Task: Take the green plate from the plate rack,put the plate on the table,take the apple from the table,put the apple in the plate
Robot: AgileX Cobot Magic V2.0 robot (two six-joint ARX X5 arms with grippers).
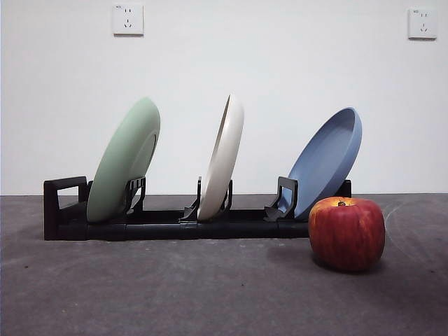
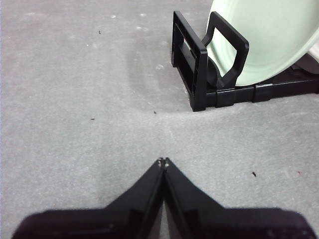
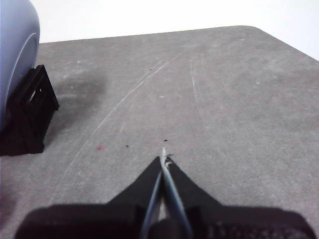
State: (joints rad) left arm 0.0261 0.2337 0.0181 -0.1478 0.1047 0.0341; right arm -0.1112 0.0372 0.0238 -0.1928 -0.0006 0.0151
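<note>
The green plate (image 1: 124,161) stands tilted in the left slot of the black plate rack (image 1: 175,224) on the table (image 1: 175,287). The apple (image 1: 346,232) stands on the table in front of the rack's right end. In the left wrist view the green plate (image 2: 269,35) and the rack's handle end (image 2: 199,64) lie ahead of my left gripper (image 2: 163,161), which is shut, empty and well short of them. My right gripper (image 3: 164,159) is shut and empty over bare table beside the rack's other end (image 3: 30,112). Neither gripper shows in the front view.
A cream-white plate (image 1: 222,159) stands in the rack's middle slot and a blue plate (image 1: 325,161) in its right slot, also in the right wrist view (image 3: 15,55). A white wall with two sockets is behind. The table's far corner (image 3: 254,30) shows in the right wrist view.
</note>
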